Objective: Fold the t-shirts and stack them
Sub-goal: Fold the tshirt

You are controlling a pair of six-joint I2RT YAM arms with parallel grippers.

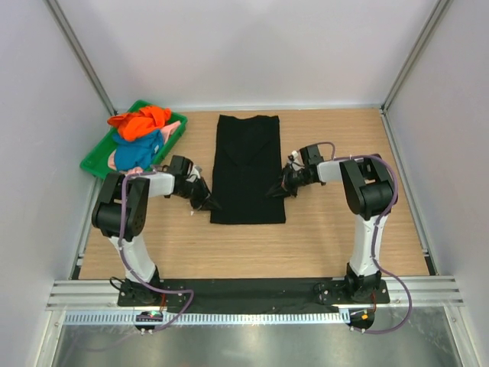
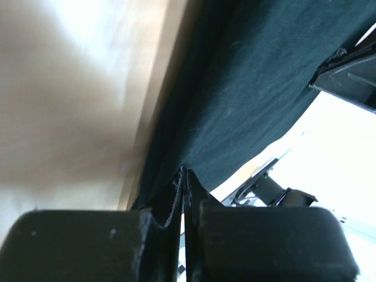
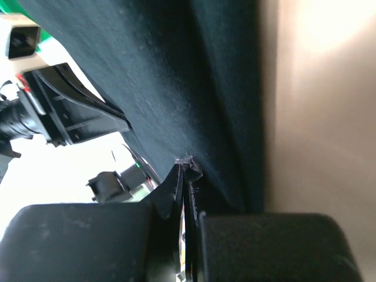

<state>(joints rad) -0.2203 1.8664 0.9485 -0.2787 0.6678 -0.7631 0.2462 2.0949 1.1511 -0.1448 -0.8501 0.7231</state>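
- A black t-shirt is laid as a long folded strip at the middle of the bench.
- An orange t-shirt, a blue t-shirt and a pink t-shirt are heaped in the green tray at the far left corner.
- The left gripper is clamped tight on the strip's left edge, and the right gripper on its right edge.

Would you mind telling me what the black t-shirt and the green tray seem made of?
The black t-shirt looks like soft matte knit cloth: fine fuzzy weave up close, limp drape. The green tray is probably moulded plastic: uniform colour, stiff raised rim.
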